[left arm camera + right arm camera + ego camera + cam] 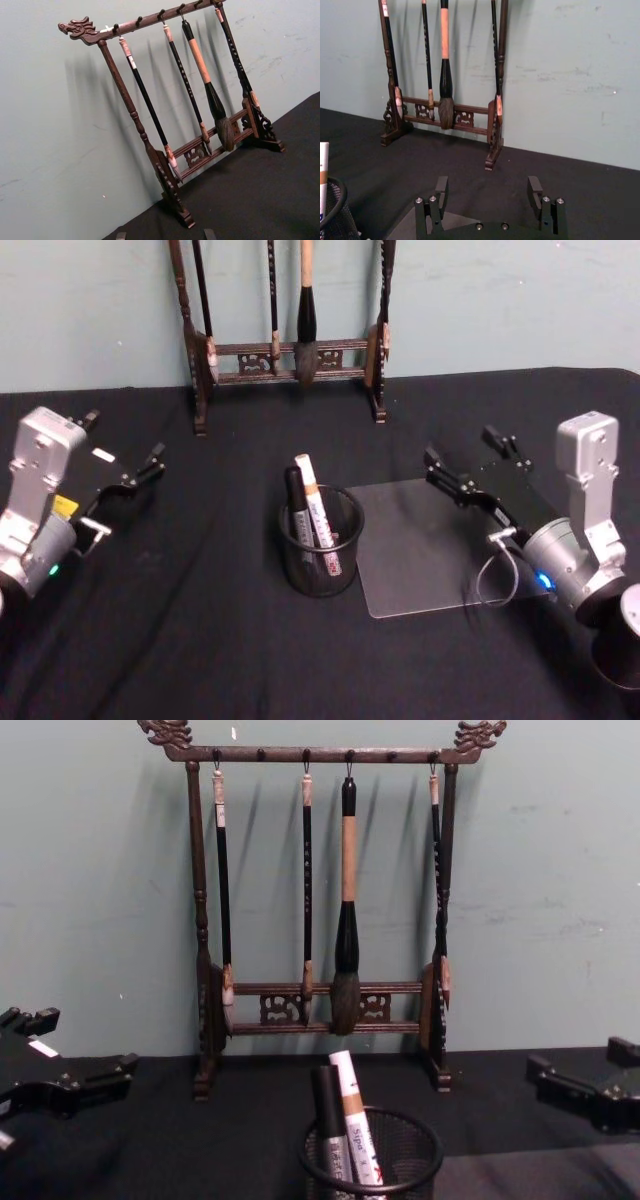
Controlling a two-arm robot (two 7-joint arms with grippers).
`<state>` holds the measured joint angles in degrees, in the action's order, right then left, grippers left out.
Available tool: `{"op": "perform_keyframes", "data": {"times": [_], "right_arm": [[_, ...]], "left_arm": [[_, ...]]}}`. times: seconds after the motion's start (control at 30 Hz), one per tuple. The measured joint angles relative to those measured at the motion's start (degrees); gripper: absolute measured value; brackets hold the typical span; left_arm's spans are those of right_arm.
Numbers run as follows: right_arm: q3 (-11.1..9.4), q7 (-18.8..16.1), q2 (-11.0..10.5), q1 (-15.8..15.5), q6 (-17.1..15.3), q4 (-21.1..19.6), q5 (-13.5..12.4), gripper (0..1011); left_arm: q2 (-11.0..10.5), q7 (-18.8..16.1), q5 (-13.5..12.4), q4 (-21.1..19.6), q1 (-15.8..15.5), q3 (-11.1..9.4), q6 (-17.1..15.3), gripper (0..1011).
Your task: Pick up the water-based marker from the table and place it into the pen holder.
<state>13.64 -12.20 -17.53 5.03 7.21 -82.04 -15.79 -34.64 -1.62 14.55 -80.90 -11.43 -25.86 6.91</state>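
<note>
The marker (314, 502) already stands in the pen holder (321, 570) beside a darker pen; our left gripper (140, 473) and right gripper (467, 472), fingers apart, flank the holder. We should retreat without bumping it.

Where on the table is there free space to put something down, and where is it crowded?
Free: the table cloth between the left gripper and the pen holder, and the clear mat. Crowded: the pen holder with two markers, the brush rack foot, near the right gripper.
</note>
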Motion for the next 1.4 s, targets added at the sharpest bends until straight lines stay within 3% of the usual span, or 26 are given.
{"op": "perform_keyframes", "data": {"times": [1.4], "right_arm": [[0.1, -0.1, 0.0, 0.1, 0.0, -0.1, -0.1, 1000]], "left_arm": [[0.0, 0.0, 0.0, 0.0, 0.0, 0.0, 0.0, 1001]]}}
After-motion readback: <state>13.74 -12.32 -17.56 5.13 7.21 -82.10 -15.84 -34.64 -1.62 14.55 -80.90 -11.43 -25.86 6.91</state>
